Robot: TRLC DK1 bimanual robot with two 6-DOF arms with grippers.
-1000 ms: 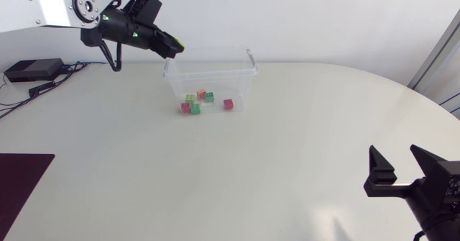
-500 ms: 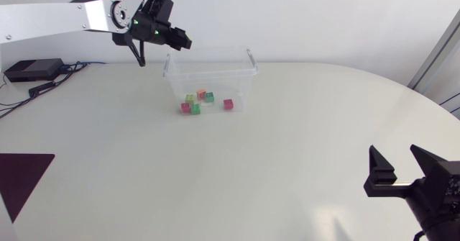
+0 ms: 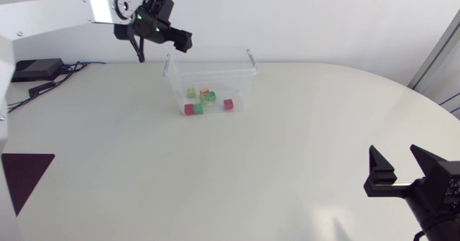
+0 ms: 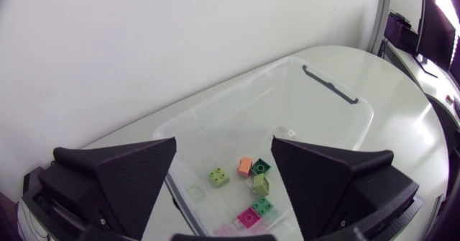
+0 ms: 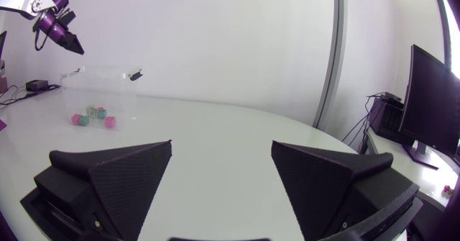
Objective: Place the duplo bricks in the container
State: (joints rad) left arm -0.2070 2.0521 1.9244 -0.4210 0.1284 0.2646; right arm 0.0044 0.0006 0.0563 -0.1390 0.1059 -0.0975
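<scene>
The clear plastic container [image 3: 210, 79] stands at the back of the table with several duplo bricks in it: a lime one [image 3: 192, 93], an orange one [image 3: 204, 91], a pink one [image 3: 189, 109], green ones and a red one [image 3: 228, 104]. My left gripper [image 3: 180, 38] hangs above the container's back left corner. In the left wrist view its fingers stand wide open around nothing [image 4: 223, 144], with the bricks [image 4: 245, 166] far beneath. My right gripper [image 3: 399, 167] sits open and empty near the table's front right edge, far from the container [image 5: 100, 90].
A black box [image 3: 32, 70] with cables lies at the back left of the table. A dark mat [image 3: 25, 170] sits at the front left edge. The wide white tabletop [image 3: 273, 147] stretches between the container and my right gripper.
My left arm turned a little near the container's back left corner, and its gripper opened wide. The bricks inside have shifted a little. The right arm stayed still.
</scene>
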